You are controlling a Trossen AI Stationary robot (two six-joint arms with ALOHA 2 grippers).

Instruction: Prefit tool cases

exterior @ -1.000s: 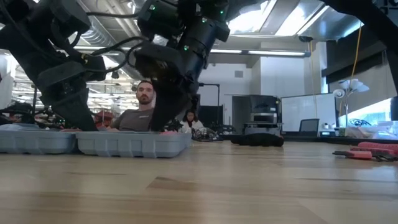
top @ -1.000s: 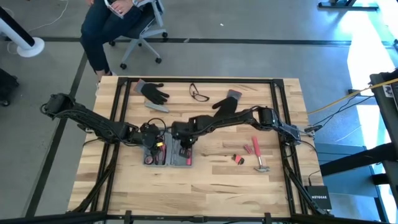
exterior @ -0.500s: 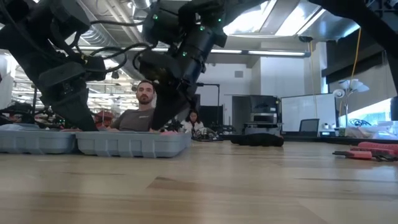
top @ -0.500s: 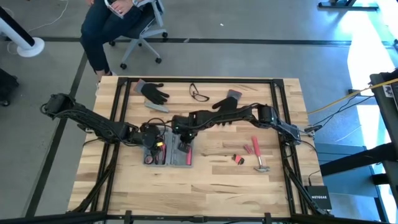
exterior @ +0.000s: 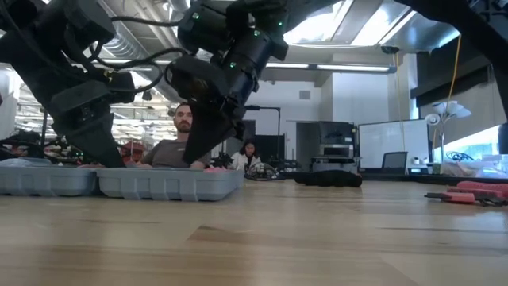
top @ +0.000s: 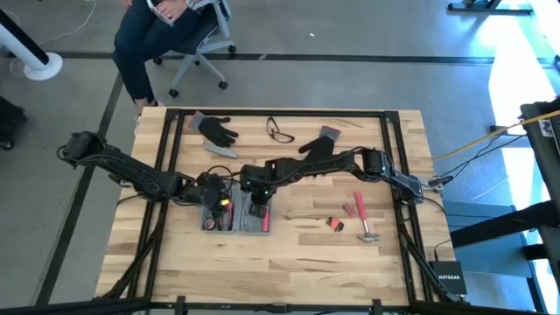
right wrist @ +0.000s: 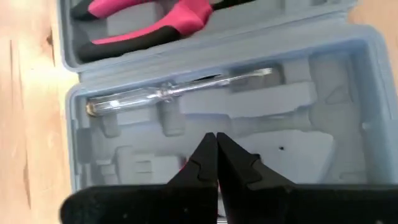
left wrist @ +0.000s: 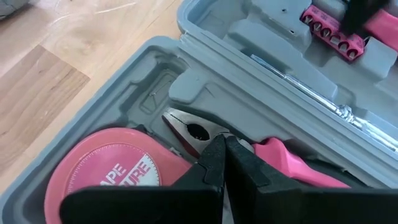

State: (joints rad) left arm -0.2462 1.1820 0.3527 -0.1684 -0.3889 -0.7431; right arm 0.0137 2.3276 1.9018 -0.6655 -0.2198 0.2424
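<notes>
the flat blue-grey plastic tool case (top: pixel 236 213) lies open near the middle of the wooden table (top: pixel 306 254), with the left gripper (top: pixel 216 199) clenched over its left half and the right gripper (top: pixel 256 198) clenched over its right half, neither holding anything. its moulded recesses hold a round pink tape measure (left wrist: pixel 109 180), pink-handled pliers (left wrist: pixel 249 152) and a clear-handled screwdriver (right wrist: pixel 180 90). bare wood stays free on the near side of the case, and a pink hammer (top: pixel 361 219) lies well apart at the right.
</notes>
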